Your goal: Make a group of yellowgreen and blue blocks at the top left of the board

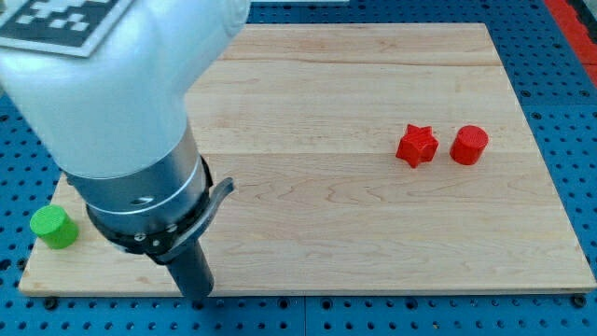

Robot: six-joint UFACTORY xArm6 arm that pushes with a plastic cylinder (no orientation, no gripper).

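**Tip at the near edge, one green block beside it, two red blocks far off**

Nearest the view's bottom, my tip (196, 295) sits at the lower edge of the wooden board (354, 93), left of centre, right where the wood meets the blue pegboard worktop (560, 56). The rod is dark and short in this view; most of it is hidden under the big white arm housing (103, 84) and its metal collar (145, 201), which fill the view's upper left. There are no jaws on this arm, only the rod, so nothing is clamped or held.

Just to the view's left of my tip, near but not touching it, a green cylinder (52, 227) stands at the board's bottom left corner. It is the only green block that shows. No blue block can be seen; the arm covers the board's top left, so I cannot tell what lies there.

Farther up and well apart to the view's right, a red star-shaped block (416, 145) and a red cylinder (469, 145) sit side by side at mid height, close together with a narrow gap between them, the star to the left.
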